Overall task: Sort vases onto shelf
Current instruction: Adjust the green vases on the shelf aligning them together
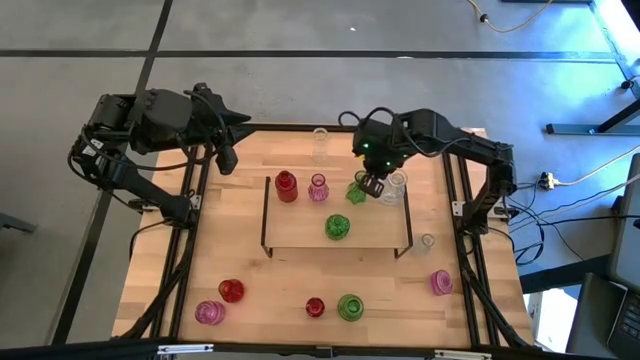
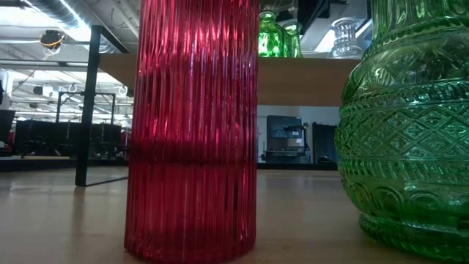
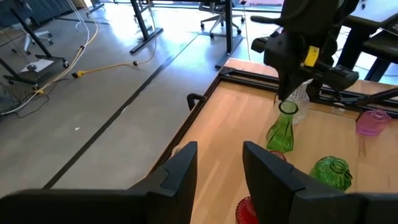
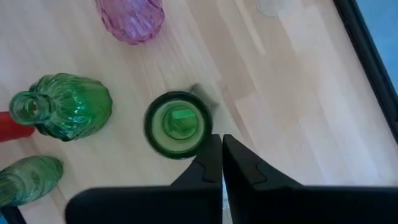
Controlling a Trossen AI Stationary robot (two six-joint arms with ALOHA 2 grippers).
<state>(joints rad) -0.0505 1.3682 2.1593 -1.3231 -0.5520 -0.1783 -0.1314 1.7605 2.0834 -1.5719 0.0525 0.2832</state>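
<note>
The shelf (image 1: 300,238) stands mid-table with a red vase (image 1: 286,186), a pink vase (image 1: 318,188), a green bottle vase (image 1: 357,191), a clear vase (image 1: 396,187) and a round green vase (image 1: 337,227) on it. Several more vases stand on the table near the front edge, and a clear one (image 1: 320,141) stands behind the shelf. My right gripper (image 1: 372,184) hangs over the green bottle vase (image 4: 177,124), shut at its mouth. My left gripper (image 3: 219,165) is open, up over the table's far left corner, touching nothing. My right gripper meets the green bottle vase at the rim of its mouth (image 4: 200,142), coming from above and pointing down. The fingers (image 4: 239,163) are nearly together at the rim's edge; whether the glass wall lies between them is hidden by the fingers. The vase (image 3: 281,132) stands upright below the gripper.
On the table in front of the shelf stand red (image 1: 231,290), pink (image 1: 209,312), small red (image 1: 315,307) and green (image 1: 350,306) vases, close to the low camera (image 2: 190,132). A pink vase (image 1: 441,282) and a small clear one (image 1: 427,241) are at right. Black frame rails line both sides.
</note>
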